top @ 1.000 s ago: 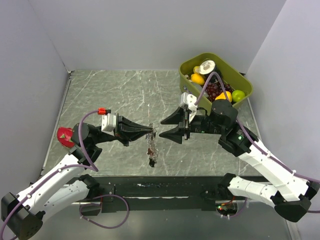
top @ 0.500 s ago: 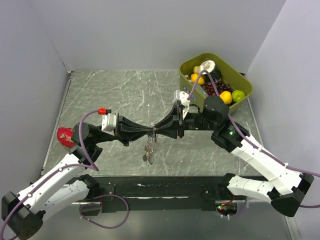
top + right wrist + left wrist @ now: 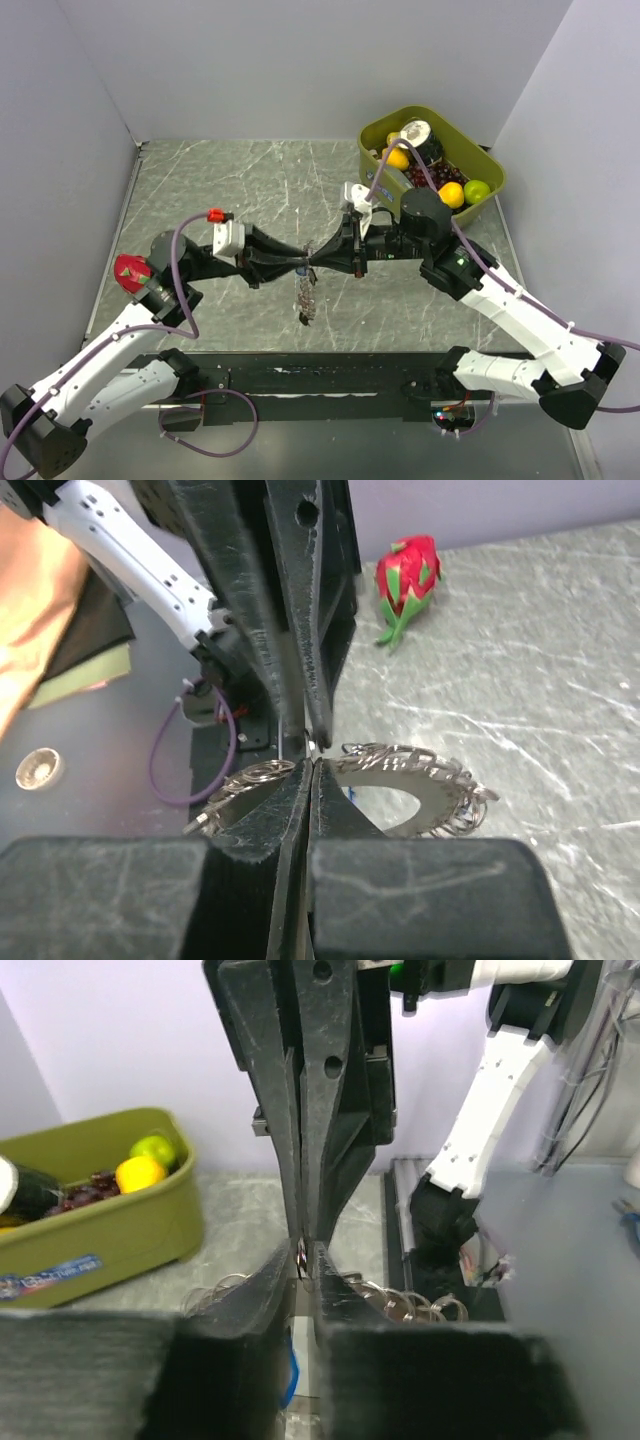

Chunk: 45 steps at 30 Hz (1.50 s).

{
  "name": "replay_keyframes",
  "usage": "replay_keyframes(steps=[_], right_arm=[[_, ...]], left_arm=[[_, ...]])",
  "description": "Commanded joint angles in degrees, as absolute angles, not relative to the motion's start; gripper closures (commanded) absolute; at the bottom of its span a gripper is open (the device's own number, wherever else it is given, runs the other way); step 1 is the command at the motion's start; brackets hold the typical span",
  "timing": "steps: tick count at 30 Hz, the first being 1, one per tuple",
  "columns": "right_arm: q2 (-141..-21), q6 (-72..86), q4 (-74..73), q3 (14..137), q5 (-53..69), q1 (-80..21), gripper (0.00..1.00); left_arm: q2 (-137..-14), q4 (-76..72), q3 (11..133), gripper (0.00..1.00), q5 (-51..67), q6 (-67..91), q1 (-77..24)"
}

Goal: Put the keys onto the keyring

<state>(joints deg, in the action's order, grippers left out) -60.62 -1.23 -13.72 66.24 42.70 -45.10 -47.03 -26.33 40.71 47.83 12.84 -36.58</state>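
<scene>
The keyring [image 3: 306, 296], a grey coiled metal ring, hangs above the table's middle, its top pinched between both gripper tips. From the left, my left gripper [image 3: 303, 265] has its jaws a thin slit apart on the ring's wire [image 3: 300, 1258]. From the right, my right gripper [image 3: 317, 262] is shut tight on the same spot [image 3: 312, 764]. Ring coils [image 3: 425, 778] show beside the right fingers and behind the left ones [image 3: 420, 1305]. Something blue [image 3: 286, 1365] hangs under the left fingers; I cannot make out separate keys.
An olive bin [image 3: 487, 160] of fruit stands at the back right, also seen in the left wrist view [image 3: 110, 1225]. A red, green-leaved toy fruit [image 3: 130, 270] lies by the left arm, and the right wrist view shows it too [image 3: 405, 575]. The dark table edge runs along the front.
My right gripper swung left to the keyring's top and shut on it. The left arm shifted slightly and its jaws eased a little. The ring still hangs there.
</scene>
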Motion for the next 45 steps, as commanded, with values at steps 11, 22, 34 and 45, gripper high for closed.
replay_keyframes(steps=[11,22,34,45], right_arm=[[-68.7,-20.2,-43.6,81.3,41.0,-45.3,1.00],[-69.3,-20.3,-43.0,81.4,41.5,-45.3,1.00],[-68.8,-19.5,-40.9,80.3,41.7,-45.3,1.00],[-65.1,-17.1,-35.7,76.9,39.4,-45.2,0.85]], left_arm=[[-54.8,19.2,62.1,0.37,51.2,-15.7,-36.9],[-61.5,21.8,63.3,0.47,51.7,-18.9,-40.7],[-65.2,22.8,64.8,0.90,51.7,-20.4,-42.3],[-61.8,14.3,60.4,0.99,50.8,-16.4,-42.5]])
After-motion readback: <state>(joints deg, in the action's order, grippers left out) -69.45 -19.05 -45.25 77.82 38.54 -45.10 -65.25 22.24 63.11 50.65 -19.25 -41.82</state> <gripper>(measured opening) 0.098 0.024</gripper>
